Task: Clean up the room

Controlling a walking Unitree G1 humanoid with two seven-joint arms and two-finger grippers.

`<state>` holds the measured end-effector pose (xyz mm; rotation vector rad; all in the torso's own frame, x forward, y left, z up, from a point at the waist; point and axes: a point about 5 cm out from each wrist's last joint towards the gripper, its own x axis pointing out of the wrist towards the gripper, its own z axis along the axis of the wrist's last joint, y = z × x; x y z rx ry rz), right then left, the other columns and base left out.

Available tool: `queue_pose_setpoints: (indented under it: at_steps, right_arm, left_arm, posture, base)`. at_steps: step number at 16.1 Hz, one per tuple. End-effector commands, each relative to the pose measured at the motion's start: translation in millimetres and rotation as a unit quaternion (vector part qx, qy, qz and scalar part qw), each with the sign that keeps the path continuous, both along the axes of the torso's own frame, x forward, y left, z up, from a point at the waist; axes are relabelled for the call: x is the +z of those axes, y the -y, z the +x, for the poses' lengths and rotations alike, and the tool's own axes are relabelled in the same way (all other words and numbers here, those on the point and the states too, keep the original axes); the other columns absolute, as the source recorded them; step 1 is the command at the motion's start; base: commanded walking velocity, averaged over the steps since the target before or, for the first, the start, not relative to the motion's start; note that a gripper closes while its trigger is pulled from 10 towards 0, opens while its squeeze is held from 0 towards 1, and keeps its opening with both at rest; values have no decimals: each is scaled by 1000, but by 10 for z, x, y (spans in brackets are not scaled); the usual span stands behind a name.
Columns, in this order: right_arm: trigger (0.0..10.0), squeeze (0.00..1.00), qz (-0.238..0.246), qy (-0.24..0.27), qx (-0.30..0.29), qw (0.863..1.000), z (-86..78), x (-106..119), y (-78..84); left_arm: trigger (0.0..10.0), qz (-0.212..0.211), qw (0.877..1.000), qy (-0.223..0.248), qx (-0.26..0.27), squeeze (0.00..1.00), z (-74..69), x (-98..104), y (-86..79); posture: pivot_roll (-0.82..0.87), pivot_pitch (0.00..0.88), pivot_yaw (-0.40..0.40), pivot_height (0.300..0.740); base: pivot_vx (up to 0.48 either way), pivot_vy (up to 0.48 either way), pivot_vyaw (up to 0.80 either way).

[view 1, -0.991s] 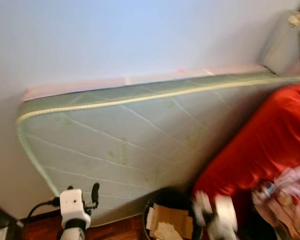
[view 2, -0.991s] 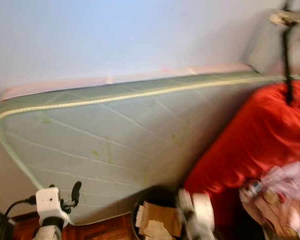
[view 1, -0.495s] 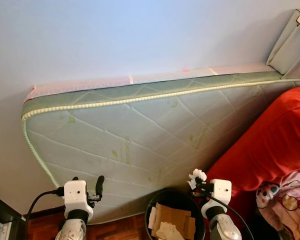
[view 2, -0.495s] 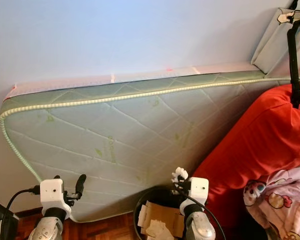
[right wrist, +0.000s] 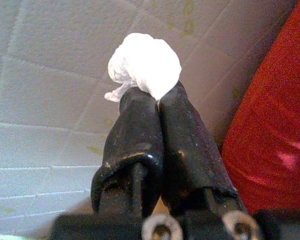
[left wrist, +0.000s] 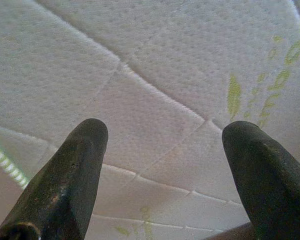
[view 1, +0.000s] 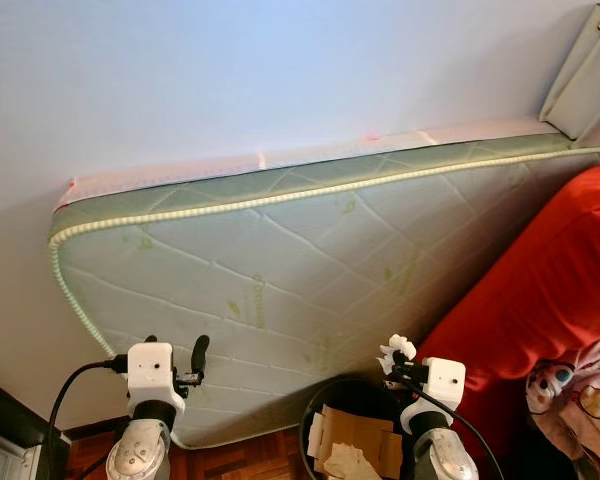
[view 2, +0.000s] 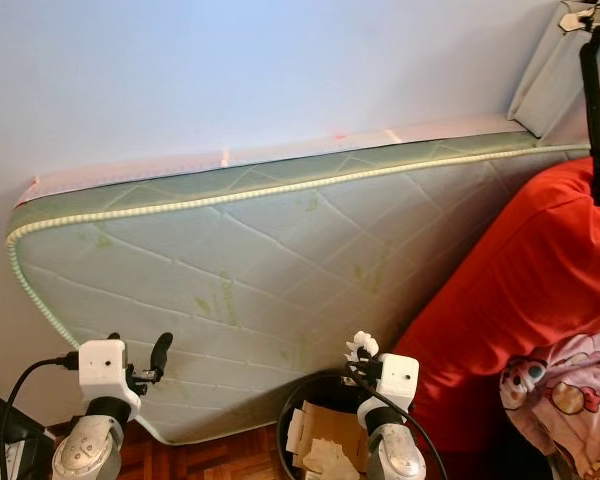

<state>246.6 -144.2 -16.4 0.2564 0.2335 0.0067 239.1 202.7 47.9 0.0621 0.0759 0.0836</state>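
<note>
My right gripper (right wrist: 157, 100) is shut on a crumpled white tissue (right wrist: 144, 65), which sticks out past the fingertips. In the eye views that tissue (view 1: 396, 349) is held up over the far rim of a black waste bin (view 1: 320, 403) that holds cardboard scraps and paper. My left gripper (left wrist: 165, 135) is open and holds nothing; it points at the quilted mattress face. In the left eye view the left gripper (view 1: 196, 352) is raised at the lower left, in front of the mattress.
A pale green mattress (view 1: 280, 270) leans on its side against the blue-white wall. A red cushion or sofa (view 1: 550, 280) stands at the right, with a patterned pink cloth (view 1: 580, 385) on it. Wooden floor (view 1: 250, 460) lies below.
The camera has steadied after a blurred swing and shifted slightly. My right gripper with the tissue came up into view over the bin and now holds still. The left gripper stays raised.
</note>
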Motion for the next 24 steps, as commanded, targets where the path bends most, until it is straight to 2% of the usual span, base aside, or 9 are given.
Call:
queue_pose_setpoints:
  at_steps: [1, 6, 12, 24]
  right_arm:
    - [10000, 0, -4, 10, -4, 1000, 1, 23, 26]
    - [10000, 0, -12, 42, 4, 999, 76, 145, 18]
    - [10000, 0, -17, 63, 1, 998, 120, 260, 39]
    - [10000, 0, -7, 65, -7, 998, 136, 321, -88]
  left_arm:
    - [10000, -2, 1000, 4, -4, 0, 19, 35, 29]
    - [10000, 4, 1000, 13, -1, 0, -15, 77, 49]
    - [10000, 7, 1000, 21, 1, 0, 24, 121, 83]
    - [10000, 19, 1000, 22, -5, 0, 37, 169, 20]
  posture:
    - [106, 5, -30, 711]
    - [106, 12, -57, 711]
    - [98, 13, -67, 711]
    - [109, 0, -28, 711]
  base:
    - [0, 0, 0]
    - [0, 0, 0]
    - [0, 0, 0]
    - [0, 0, 0]
